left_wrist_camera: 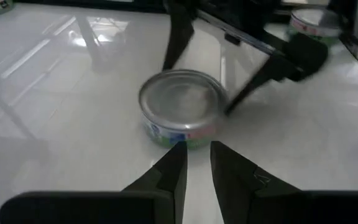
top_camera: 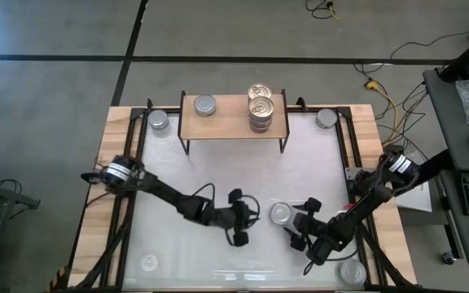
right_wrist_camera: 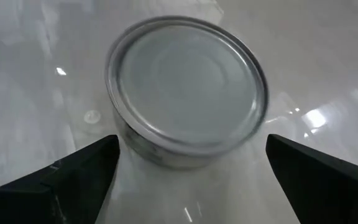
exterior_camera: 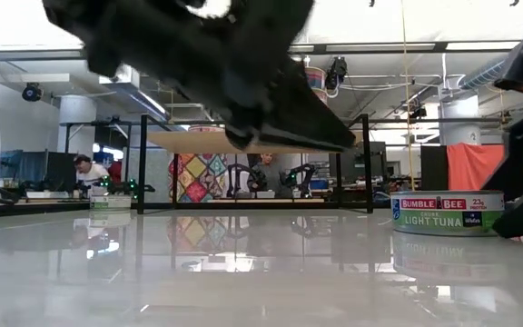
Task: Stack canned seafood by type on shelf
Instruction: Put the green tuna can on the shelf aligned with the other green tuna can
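A silver-lidded can (top_camera: 281,214) stands upright on the white tabletop near its front middle. My right gripper (right_wrist_camera: 191,155) is open wide, with one finger on each side of this can (right_wrist_camera: 188,93) and neither touching it. My left gripper (left_wrist_camera: 197,165) is shut to a narrow slit and points at the can's side (left_wrist_camera: 182,134) from the table's left. On the shelf (top_camera: 233,122) at the far edge, one silver can (top_camera: 205,105) sits at the left. A stack of gold-lidded cans (top_camera: 260,110) stands at the shelf's right. My left gripper's fingertips (left_wrist_camera: 178,152) are a little left of the can and higher than its lid, coming in slanted downward from the table's left. They do not touch it. The can rests flat on the table.
More silver cans stand on the table by the shelf's left leg (top_camera: 159,120), by its right leg (top_camera: 326,119) and at the near right corner (top_camera: 352,273). The wood rim (top_camera: 108,163) frames the tabletop. People sit in the room behind (exterior_camera: 87,170).
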`<state>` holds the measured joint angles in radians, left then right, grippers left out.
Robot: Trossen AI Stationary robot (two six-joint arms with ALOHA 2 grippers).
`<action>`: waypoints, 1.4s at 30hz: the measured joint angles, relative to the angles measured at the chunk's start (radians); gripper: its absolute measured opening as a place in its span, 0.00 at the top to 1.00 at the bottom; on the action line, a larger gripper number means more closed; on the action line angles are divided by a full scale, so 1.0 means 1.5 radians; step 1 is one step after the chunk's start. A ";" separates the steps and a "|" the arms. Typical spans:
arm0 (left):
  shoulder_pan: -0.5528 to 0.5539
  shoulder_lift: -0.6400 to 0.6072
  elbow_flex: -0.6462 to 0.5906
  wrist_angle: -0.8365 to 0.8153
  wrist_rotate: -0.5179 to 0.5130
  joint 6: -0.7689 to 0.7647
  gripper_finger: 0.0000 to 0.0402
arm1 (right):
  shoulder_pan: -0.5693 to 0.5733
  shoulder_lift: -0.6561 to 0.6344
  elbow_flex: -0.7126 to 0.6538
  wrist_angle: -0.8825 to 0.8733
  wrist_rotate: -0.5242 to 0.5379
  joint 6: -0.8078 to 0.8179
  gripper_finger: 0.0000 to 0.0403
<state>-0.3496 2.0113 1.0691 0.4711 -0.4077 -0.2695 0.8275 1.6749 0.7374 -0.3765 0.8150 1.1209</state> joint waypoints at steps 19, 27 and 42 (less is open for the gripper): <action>0.044 0.062 0.007 0.004 0.057 0.015 0.86 | -0.082 0.036 -0.011 0.304 -0.079 -0.313 0.01; -0.023 0.007 0.007 -0.172 0.037 -0.053 0.86 | -0.092 0.063 -0.007 0.399 -0.117 -0.388 0.01; -0.115 -0.004 0.007 -0.158 -0.055 -0.109 0.86 | -0.121 0.118 0.004 0.555 -0.165 -0.485 0.01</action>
<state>-0.5224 2.0056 1.0794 0.2348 -0.4900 -0.4324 0.6465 1.8522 0.7432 0.4553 0.5678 0.3939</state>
